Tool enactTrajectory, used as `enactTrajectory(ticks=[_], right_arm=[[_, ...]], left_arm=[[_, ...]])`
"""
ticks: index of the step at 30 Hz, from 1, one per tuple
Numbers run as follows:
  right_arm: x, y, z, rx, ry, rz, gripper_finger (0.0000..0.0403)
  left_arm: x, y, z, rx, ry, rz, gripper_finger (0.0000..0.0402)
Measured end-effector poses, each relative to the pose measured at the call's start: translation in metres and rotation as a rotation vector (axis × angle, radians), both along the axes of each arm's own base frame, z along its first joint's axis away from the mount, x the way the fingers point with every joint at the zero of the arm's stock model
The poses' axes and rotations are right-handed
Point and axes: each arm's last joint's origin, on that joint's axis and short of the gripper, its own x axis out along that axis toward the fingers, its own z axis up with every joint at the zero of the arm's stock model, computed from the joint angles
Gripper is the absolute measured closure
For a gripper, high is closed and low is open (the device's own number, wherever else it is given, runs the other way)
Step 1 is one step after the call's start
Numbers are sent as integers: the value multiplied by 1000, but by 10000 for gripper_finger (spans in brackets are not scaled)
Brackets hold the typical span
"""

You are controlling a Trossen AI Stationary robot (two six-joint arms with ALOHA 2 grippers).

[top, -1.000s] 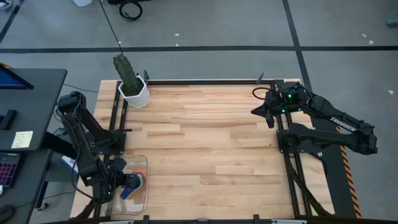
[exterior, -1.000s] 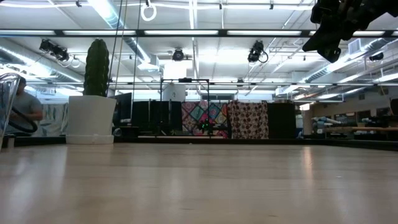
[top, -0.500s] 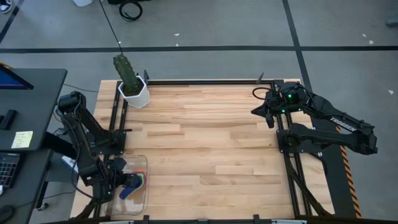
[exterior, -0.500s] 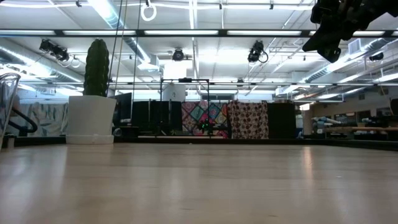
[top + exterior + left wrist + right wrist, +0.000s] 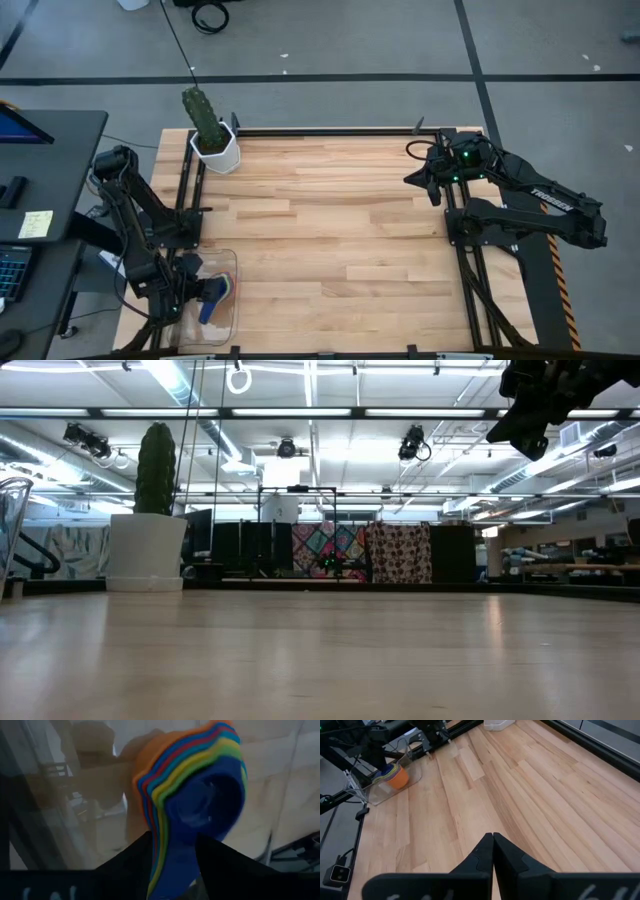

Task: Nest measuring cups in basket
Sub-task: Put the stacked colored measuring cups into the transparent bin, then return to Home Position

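Cups (image 5: 200,795), all nested into one stack, sit inside the basket (image 5: 232,262) at the table's near-left corner, w/ the dark blue one innermost and then green, yellow, blue, red and orange rims fanning outward in the left wrist view. Handles are bunched together and run back toward the left gripper (image 5: 172,865), so the stack's long axis lies roughly along the gripper's reach; in the high view the stack (image 5: 214,296) reads as a blue streak tilted slightly off the basket's long side, bowl end toward the table's middle, handle end toward the near edge. Left gripper's dark fingers (image 5: 125,857) sit on either side of the handles, opening rather than clamped on them. From the right wrist view the stack (image 5: 394,774) shows orange at the bottom w/ coloured rims above, inside the clear basket (image 5: 387,792), left arm over it. Right gripper (image 5: 493,851) is well apart from all this, parked up high at the table's far-right side, jaws together. Pot (image 5: 217,152) w/ a cactus stands at the far-left corner of the table (image 5: 340,230), well away from the basket.
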Motion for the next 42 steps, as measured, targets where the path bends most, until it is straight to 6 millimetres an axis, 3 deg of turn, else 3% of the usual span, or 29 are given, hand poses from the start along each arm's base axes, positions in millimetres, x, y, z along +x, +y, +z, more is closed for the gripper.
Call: enactTrajectory(ticks=[29, 35, 42], right_arm=[[0, 0, 0, 0, 1, 0, 389], [0, 0, 0, 0, 0, 0, 389], [0, 0, 0, 0, 0, 0, 389]], left_arm=[[-2, 14, 23, -87, -66, -6, 248], [-2, 27, 36, -78, -236, 51, 248], [0, 41, 45, 79, -507, 120, 248]])
